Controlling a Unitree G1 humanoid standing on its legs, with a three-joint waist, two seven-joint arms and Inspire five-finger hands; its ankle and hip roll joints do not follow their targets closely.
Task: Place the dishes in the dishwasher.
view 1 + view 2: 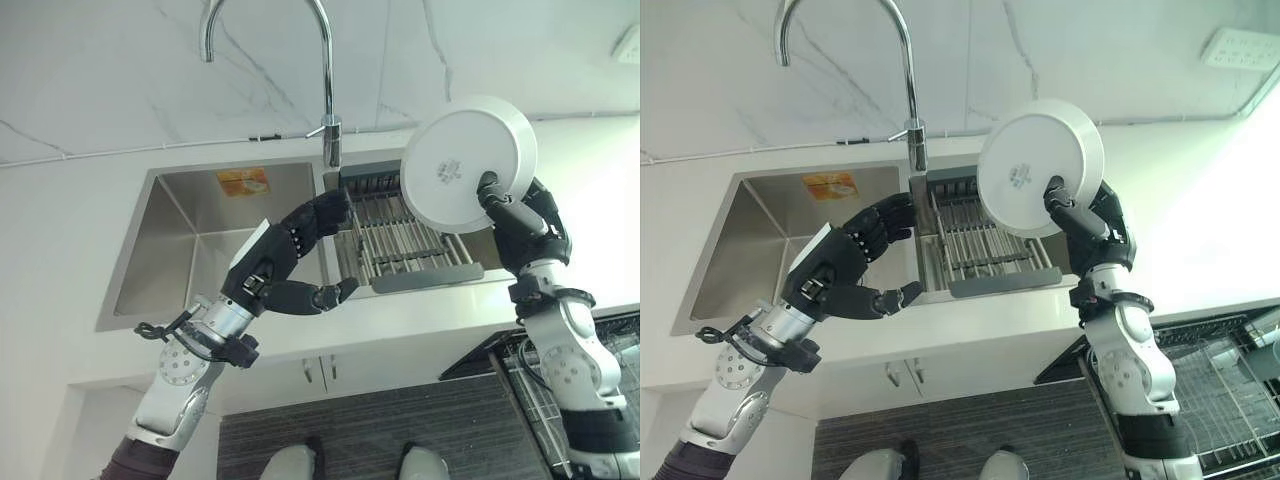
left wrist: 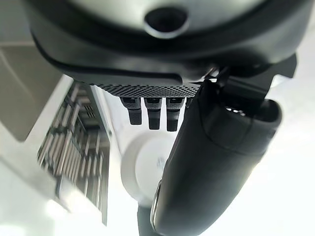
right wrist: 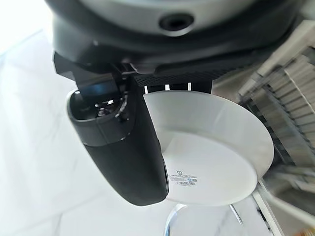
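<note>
**Plate lifted above the drying rack**

The right hand [image 1: 520,215] grips a white plate [image 1: 468,163], thumb pressed on its underside and fingers apparently wrapped behind the rim, holding it tilted in the air above the grey drying rack [image 1: 405,245] beside the steel sink [image 1: 190,225]. The left hand [image 1: 290,255] hangs empty over the sink's edge, fingers loosely spread. The dishwasher's open rack [image 1: 1230,385] sits low at right.

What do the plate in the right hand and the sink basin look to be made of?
Plate: likely glazed ceramic, plain glossy white with a raised foot ring, pinched by the right hand. Sink basin: apparently brushed stainless steel, grey with soft streaky reflections.
</note>
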